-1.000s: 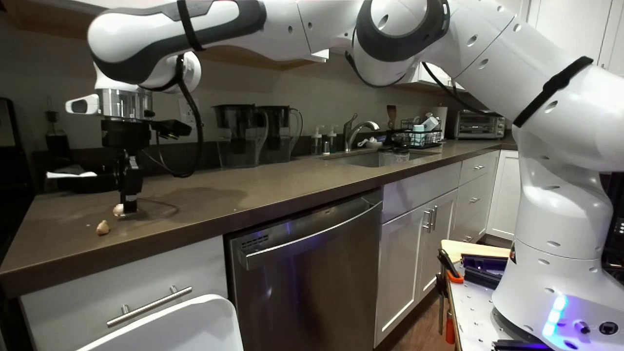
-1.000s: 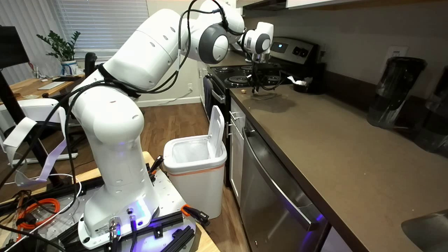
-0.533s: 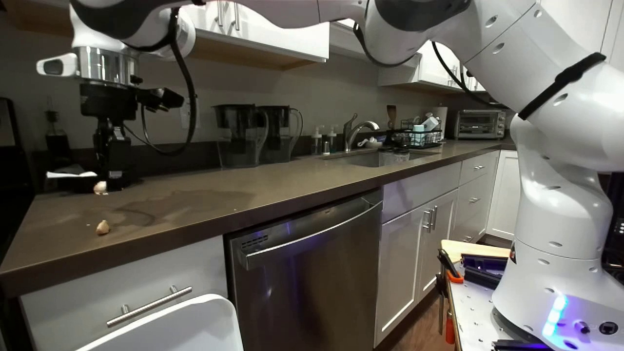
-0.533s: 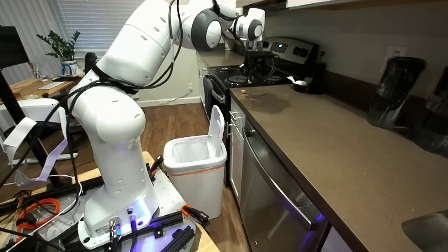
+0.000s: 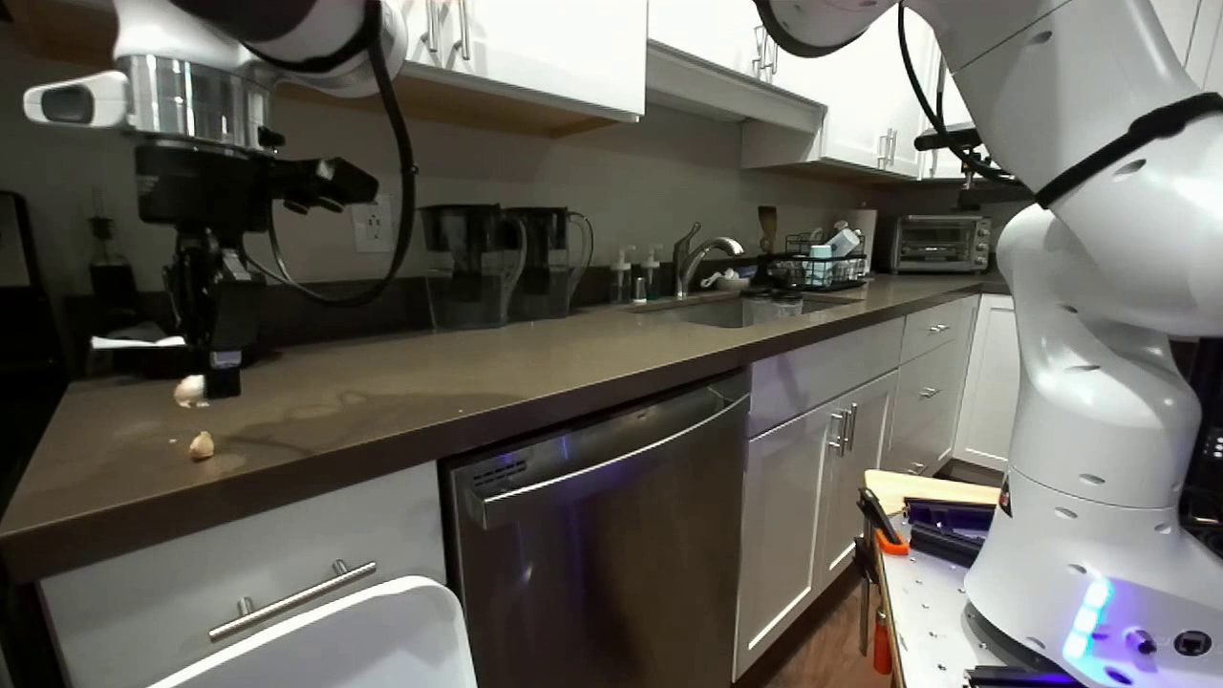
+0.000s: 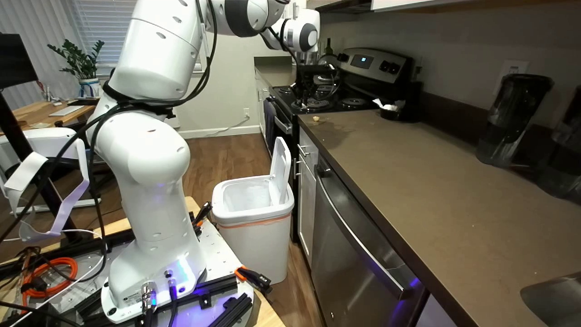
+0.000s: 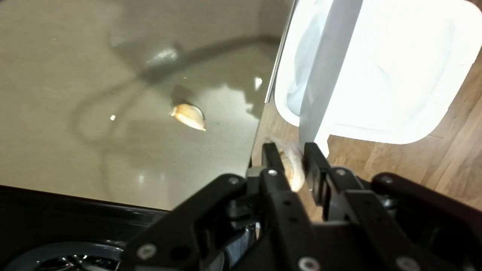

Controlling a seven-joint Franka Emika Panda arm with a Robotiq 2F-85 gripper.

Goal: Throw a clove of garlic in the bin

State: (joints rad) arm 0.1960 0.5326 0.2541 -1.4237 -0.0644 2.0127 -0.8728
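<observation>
1 garlic clove (image 7: 296, 174) sat pinched in the end effector (image 7: 293, 153), presumably for release into the open bin (image 6: 256, 243).

Two water jugs (image 5: 470, 268) stand side by side on the brown counter (image 5: 573, 349). A shiny tap (image 5: 682, 272) bends over the sink (image 5: 712, 312). A green plant (image 6: 81, 66) sits in a white pot (image 6: 88, 86) near the blinds (image 6: 104, 27).

Brown counter (image 5: 573, 363), tan garlic clove (image 5: 202, 446) atop, two pitchers (image 5: 466, 268)
</observation>
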